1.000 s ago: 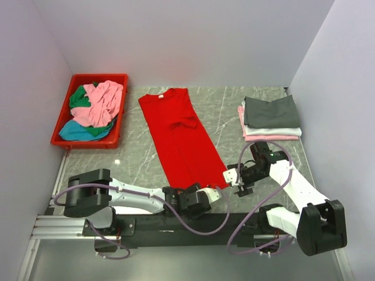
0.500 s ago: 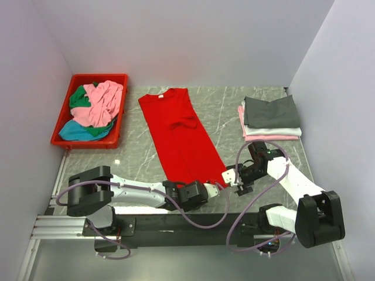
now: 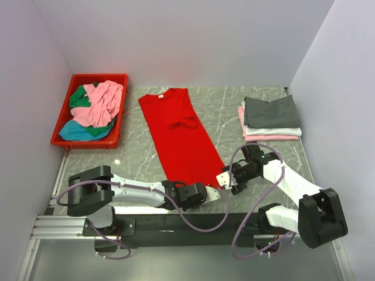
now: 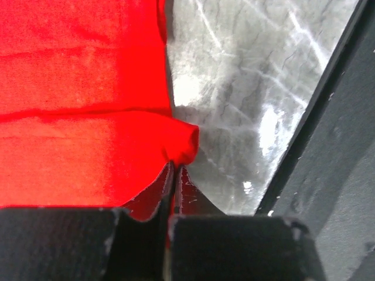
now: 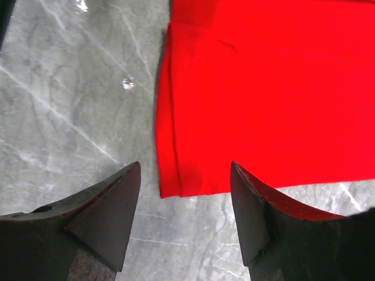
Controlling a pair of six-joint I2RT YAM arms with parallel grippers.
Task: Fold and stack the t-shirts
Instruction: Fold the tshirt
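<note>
At the grey marble counter's far left corner, a rigid red plastic bin holds crumpled pink, green and teal tees. Near the front edge the left hand pinches the hem of the bright red cloth t-shirt lying mid-counter; the right hand gapes above its near right corner

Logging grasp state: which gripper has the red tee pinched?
The left gripper: shut on a pinch of the red tee's edge. The right gripper hangs open over a corner.
</note>
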